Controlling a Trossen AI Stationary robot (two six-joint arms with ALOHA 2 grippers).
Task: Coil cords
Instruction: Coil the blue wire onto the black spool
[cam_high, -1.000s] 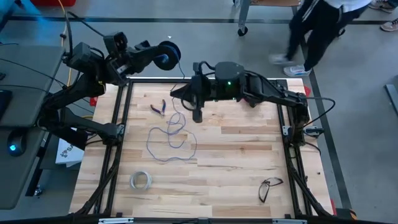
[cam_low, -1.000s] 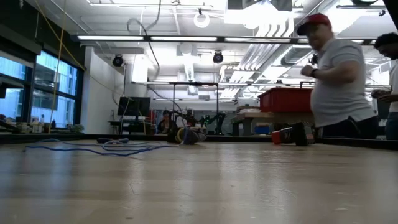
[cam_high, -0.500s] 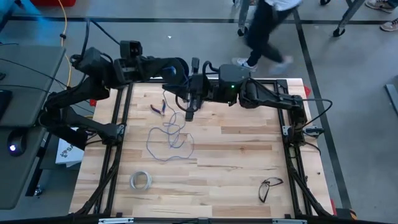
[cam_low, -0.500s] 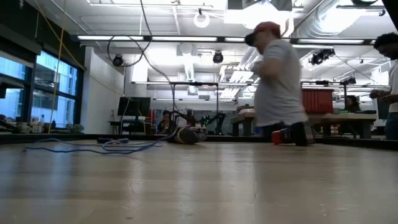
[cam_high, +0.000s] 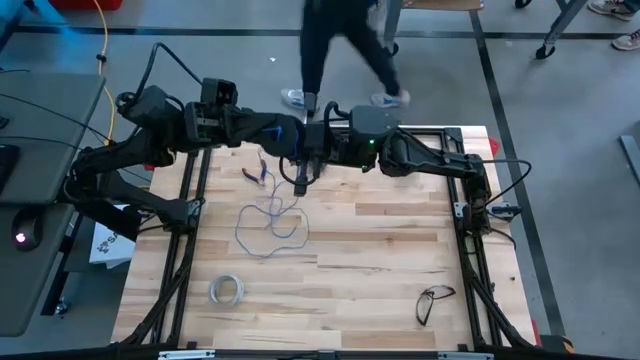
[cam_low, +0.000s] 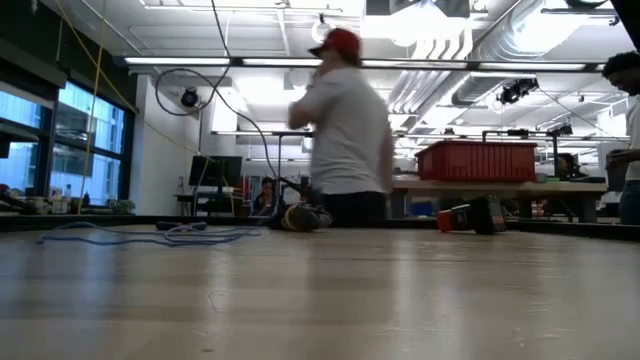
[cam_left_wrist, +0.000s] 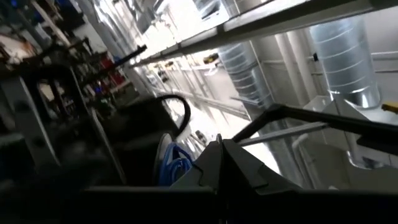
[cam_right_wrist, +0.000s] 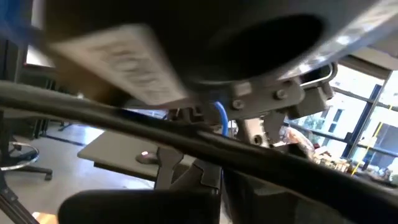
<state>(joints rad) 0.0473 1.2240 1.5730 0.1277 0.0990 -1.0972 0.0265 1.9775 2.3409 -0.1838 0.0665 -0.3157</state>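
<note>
Nearest me, a whitish tape ring (cam_high: 227, 290) and a pair of glasses (cam_high: 434, 302) lie by the near edge of the table (cam_high: 400, 250), well apart, with plenty of bare wood between them. Mid-table, the thin bluish wire (cam_high: 268, 222) lies in loose loops, drawn a little narrower than a moment ago, one strand rising toward the right gripper (cam_high: 300, 182). That gripper is pinched tight, apparently on the wire, and has shifted slightly leftward.

The big change is the left arm: it has swung in a little closer, and the left gripper (cam_high: 279, 136), clamped on the dark spool (cam_left_wrist: 169, 167), now hangs just beside the right one above the far edge. To me that looks like a wrap going on. Pliers (cam_high: 254, 173) sit close beneath, the tightest spot. Beyond the table, a person (cam_high: 338, 50) walks past.
</note>
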